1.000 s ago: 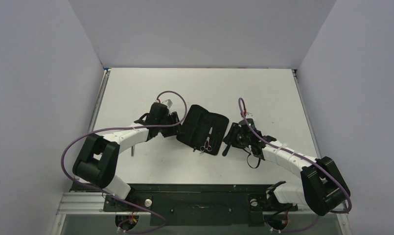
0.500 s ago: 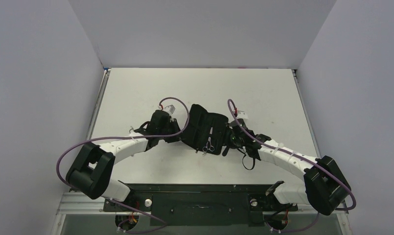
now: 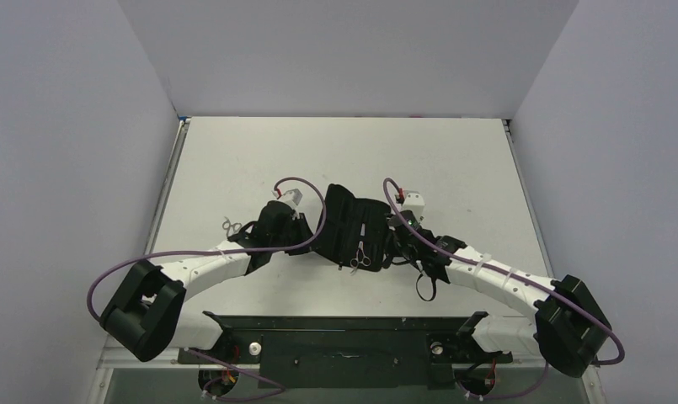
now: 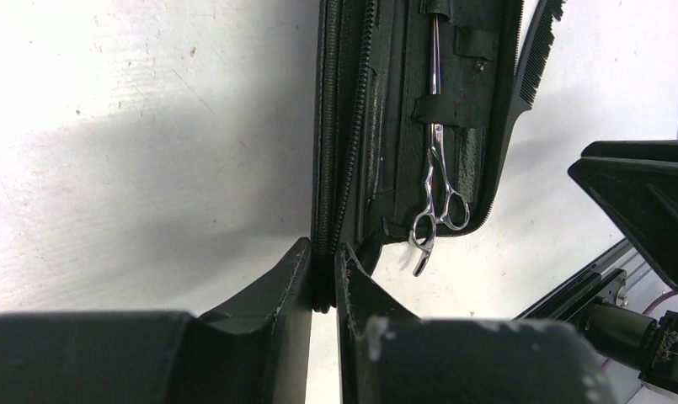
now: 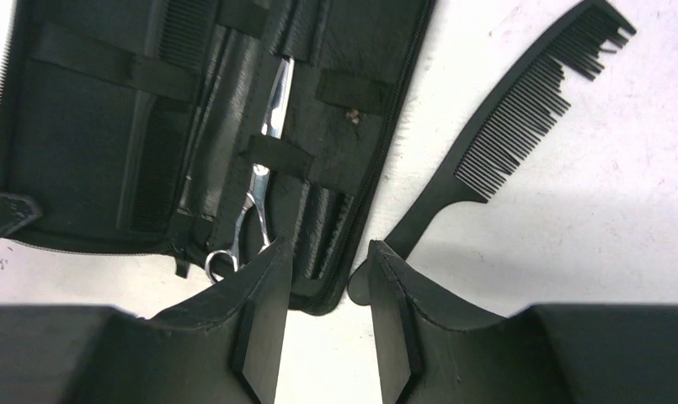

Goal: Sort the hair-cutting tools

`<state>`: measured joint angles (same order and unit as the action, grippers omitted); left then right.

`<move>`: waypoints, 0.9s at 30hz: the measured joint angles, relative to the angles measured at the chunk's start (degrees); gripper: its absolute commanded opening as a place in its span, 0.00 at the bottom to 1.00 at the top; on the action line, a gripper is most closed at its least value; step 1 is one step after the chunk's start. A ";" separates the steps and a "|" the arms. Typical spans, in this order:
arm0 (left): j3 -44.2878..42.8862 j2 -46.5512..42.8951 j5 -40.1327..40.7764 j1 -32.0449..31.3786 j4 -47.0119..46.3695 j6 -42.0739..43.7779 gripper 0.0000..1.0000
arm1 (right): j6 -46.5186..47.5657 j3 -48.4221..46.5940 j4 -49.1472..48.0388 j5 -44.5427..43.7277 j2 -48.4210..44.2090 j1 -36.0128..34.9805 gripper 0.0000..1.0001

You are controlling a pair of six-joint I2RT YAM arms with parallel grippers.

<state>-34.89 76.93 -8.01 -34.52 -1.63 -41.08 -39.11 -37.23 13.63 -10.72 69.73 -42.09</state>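
A black zip case (image 3: 352, 225) lies open at the table's middle. Silver scissors (image 3: 360, 252) sit under its elastic straps, rings toward me; they show in the left wrist view (image 4: 437, 210) and the right wrist view (image 5: 256, 202). A black comb (image 5: 504, 139) lies on the table just right of the case. My left gripper (image 3: 305, 242) is shut on the case's zipped left edge (image 4: 325, 210). My right gripper (image 3: 393, 246) is open, its jaws straddling the case's near right corner (image 5: 328, 273), with the comb's handle end beside one finger.
A second small pair of silver scissors (image 3: 229, 225) lies on the table left of my left arm. More comb teeth (image 5: 157, 160) show tucked inside the case. The black base rail (image 3: 344, 332) runs along the near edge.
Both arms have closed in on the case. The left gripper came nearer and pinched its left edge; the right gripper moved left to its right corner. The scissors at left came into view.
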 measured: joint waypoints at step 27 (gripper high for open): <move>2.73 -3.26 1.90 -1.20 0.13 -0.72 0.00 | 2.69 -11.43 -1.77 -4.90 19.91 -9.75 0.29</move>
<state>-32.16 73.67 -6.11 -35.73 -1.50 -41.80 -36.42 -48.66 11.86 -15.62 89.65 -51.83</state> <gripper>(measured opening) 0.098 0.276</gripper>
